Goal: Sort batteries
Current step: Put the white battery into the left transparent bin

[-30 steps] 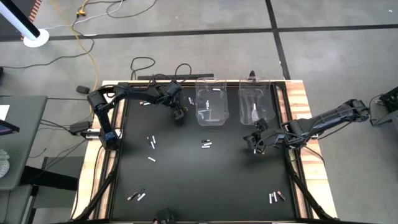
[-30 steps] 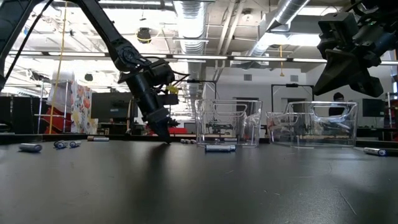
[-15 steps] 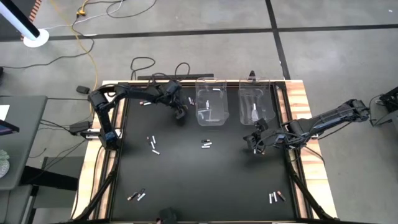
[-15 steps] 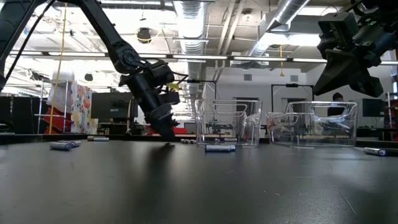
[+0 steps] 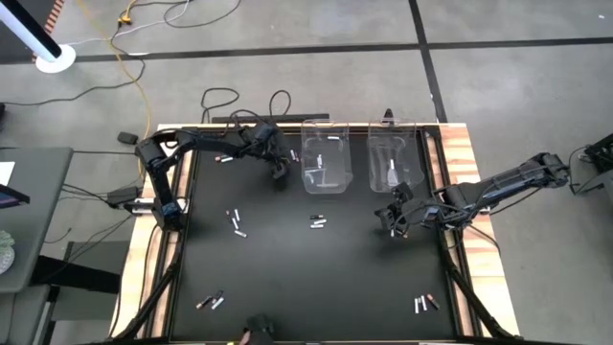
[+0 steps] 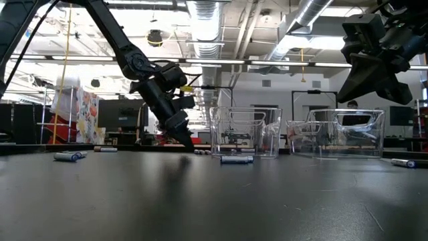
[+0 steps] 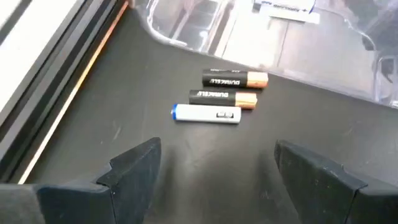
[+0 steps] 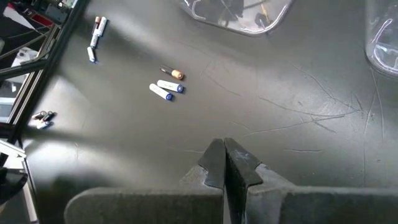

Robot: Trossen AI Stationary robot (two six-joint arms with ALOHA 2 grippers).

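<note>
Small batteries lie scattered on the black table: three (image 7: 219,96) just ahead of my left gripper, two copper-and-black, one white with a blue end. Others lie left of centre (image 5: 236,223), at the centre (image 5: 319,222) and by the near edge (image 5: 211,301) (image 5: 425,304). My left gripper (image 5: 277,171) (image 7: 217,168) hovers open beside the left clear bin (image 5: 328,158), just above the table (image 6: 186,140). My right gripper (image 5: 394,222) (image 8: 224,163) hangs shut above the table, near the right bin (image 5: 393,158).
Both clear bins stand at the far edge and hold a few batteries (image 5: 391,172). A wooden frame with black rails (image 5: 450,192) borders the table. One battery lies in front of the left bin (image 6: 237,159), another at the right (image 6: 404,163).
My left gripper has risen off the table surface and drifted slightly toward the far edge and the left bin. A white battery left of centre has rolled a little toward the far edge. My right arm has kept still.
</note>
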